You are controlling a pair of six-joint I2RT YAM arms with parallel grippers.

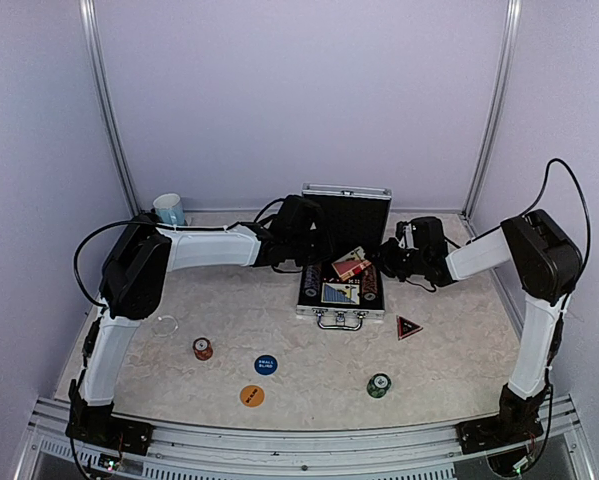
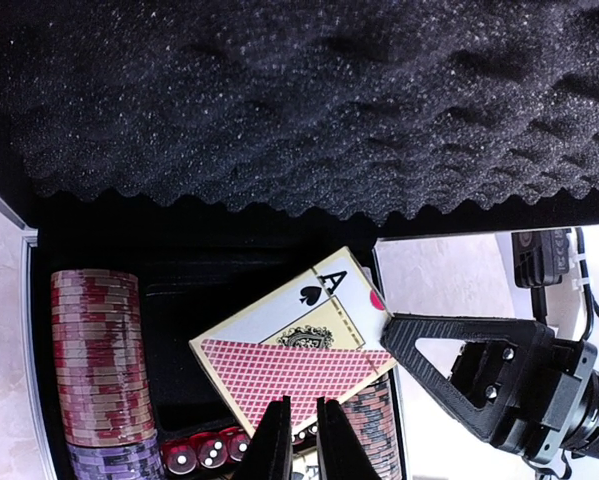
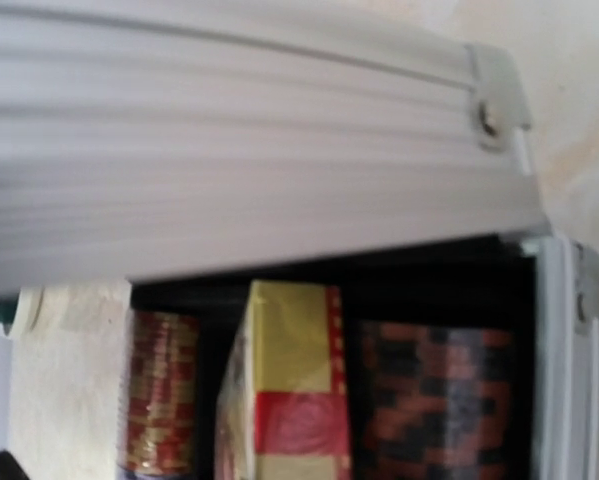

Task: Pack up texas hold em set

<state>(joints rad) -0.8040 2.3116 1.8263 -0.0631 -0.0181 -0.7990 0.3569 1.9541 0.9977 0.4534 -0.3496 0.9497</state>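
case point(image 1: 341, 313): open, mid-desk toward far edge | card deck point(image 2: 289, 370): tilted over chip stacks point(image 2: 94, 360), not seated | left hand point(image 2: 301, 402): fingers nearly together, nothing between, at deck's low edge, likely bracing it | right hand point(image 2: 391, 332): tip at deck's corner, likely nudging it flat; cannot tell its spread

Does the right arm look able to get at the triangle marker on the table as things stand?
Probably yes. The triangle marker lies on bare table right of the case, near the right gripper, with nothing between them.
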